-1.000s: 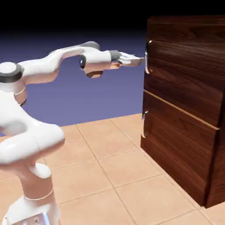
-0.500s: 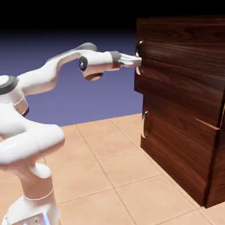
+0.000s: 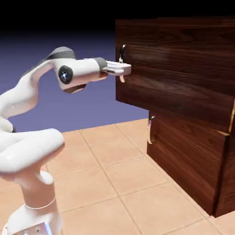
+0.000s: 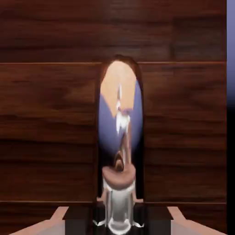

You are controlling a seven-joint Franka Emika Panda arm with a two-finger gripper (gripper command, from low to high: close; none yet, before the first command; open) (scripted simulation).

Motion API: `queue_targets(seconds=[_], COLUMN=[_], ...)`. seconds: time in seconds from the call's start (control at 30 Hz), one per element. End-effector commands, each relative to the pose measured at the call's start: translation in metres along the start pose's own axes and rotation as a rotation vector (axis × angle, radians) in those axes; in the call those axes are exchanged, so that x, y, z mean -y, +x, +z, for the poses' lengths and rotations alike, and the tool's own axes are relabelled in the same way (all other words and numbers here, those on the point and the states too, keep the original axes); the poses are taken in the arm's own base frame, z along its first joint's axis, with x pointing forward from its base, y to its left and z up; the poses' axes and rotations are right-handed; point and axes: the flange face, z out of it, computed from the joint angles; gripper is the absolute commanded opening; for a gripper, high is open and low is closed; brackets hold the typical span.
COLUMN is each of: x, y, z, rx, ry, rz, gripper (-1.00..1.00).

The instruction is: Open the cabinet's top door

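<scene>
The tool (image 3: 122, 69) is gripping the handle (image 4: 119, 151) of the top door (image 3: 183, 78), which is standing proud of the cabinet (image 3: 193, 160), so pulling in an arc about its hinge seems wisest.

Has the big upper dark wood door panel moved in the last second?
Yes. The large upper dark wood-grain door panel has come out toward the exterior view's left, its front edge now well past the shorter lower panel, which stayed put.
</scene>
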Motion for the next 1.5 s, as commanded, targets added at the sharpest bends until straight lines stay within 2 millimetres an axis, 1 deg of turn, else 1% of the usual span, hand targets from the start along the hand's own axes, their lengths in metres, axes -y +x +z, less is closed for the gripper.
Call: queue_targets(seconds=[0.0,0.13,0.27,0.6,0.8,1.13,1.33,1.47], x=[0.002,0.013,0.023,0.05,0.071,0.12,0.156,0.182], y=[-0.002,-0.013,-0.023,-0.05,-0.071,-0.12,-0.156,-0.182], z=[-0.011,-0.048,-0.078,-0.14,-0.177,-0.241,-0.275,-0.294], rx=[-0.018,-0.076,-0.123,-0.228,-0.297,-0.435,-0.523,-0.583], ry=[-0.019,-0.077,-0.124,-0.229,-0.298,-0.435,-0.524,-0.584], rz=[0.0,0.0,0.0,0.0,0.0,0.0,0.0,0.0], gripper=[-1.0,-1.0,-1.0,-1.0,-1.0,-1.0,-1.0,-1.0])
